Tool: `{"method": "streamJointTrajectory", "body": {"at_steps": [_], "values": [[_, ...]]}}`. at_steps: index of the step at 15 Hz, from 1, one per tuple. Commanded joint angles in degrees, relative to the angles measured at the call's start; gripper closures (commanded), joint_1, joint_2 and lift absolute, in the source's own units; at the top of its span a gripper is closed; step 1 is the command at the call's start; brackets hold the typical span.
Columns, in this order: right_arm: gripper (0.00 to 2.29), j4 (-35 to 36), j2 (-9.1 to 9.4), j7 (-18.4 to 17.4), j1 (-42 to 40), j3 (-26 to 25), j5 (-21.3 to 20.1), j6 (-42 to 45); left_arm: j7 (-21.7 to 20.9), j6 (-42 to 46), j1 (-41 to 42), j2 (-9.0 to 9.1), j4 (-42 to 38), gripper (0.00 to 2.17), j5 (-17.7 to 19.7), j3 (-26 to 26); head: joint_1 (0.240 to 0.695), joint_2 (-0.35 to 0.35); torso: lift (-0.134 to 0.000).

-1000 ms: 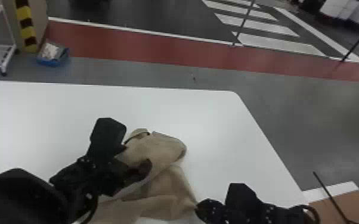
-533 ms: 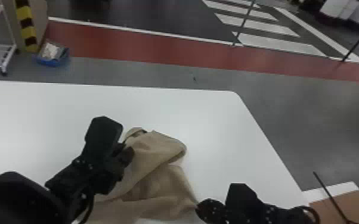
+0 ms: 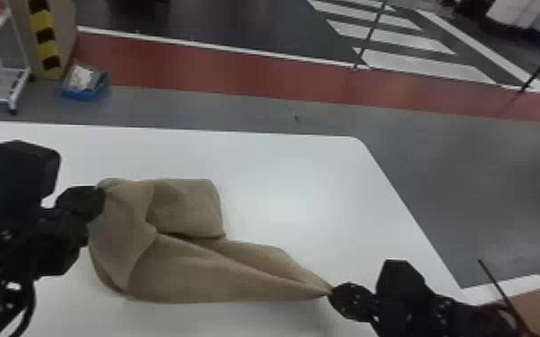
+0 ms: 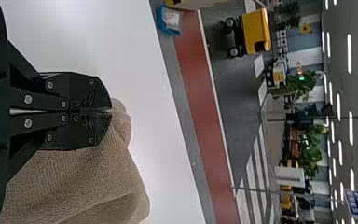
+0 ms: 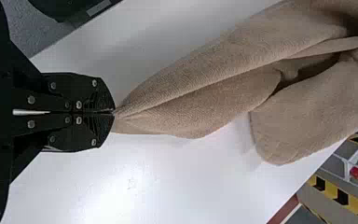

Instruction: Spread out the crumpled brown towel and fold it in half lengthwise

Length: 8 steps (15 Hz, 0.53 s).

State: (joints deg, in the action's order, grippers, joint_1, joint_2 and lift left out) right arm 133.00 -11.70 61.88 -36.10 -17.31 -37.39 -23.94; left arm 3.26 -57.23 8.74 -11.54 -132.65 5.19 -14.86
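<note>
right now, the crumpled brown towel of soft woven cloth lies partly spread on the smooth white table with a rounded corner, drawn out between the two grippers. the black left gripper with flat fingers is clenched on the towel's edge at the far left end of the cloth. in the left wrist view its two fingers meet, with a small bunch of towel poking out past the tips and the rest draping down beside them. the black right gripper, likewise flat-fingered, is pinched tight on a pointed corner at the other end, close to the table's right side. in the right wrist view the cloth narrows into its closed tips and fans out in long folds away from them.

between the grippers the towel is uneven: a squarish flap sits folded over on the far side, nearer the left gripper, and a dark gap shows under its near edge. long creases run from there toward the right gripper.

past the table, on the grey floor, are a blue tray with pale contents, a white metal rack on casters and a yellow-and-black striped post.
</note>
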Motion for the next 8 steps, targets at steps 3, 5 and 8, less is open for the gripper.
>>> {"method": "streamJointTrajectory", "body": {"at_steps": [3, 5, 8], "values": [[1.33, 0.2, 0.80, 0.0, 3.0, -0.6, 0.5, -0.3, -0.2, -0.2, 7.8, -0.06, -2.1, 2.12, 3.1, 11.6, 0.695, -0.219, -0.123], [1.33, -0.1, 1.15, 0.0, 5.5, -1.7, 0.5, -1.7, 0.0, -1.3, 11.9, -0.06, -4.1, 2.12, 3.2, 13.5, 0.695, -0.151, -0.123], [1.33, -2.0, 1.68, -1.7, 11.8, -4.7, 0.7, -4.3, 1.7, -3.7, 13.7, 0.47, -5.2, 2.12, 2.8, 13.8, 0.695, -0.138, -0.123]]}}
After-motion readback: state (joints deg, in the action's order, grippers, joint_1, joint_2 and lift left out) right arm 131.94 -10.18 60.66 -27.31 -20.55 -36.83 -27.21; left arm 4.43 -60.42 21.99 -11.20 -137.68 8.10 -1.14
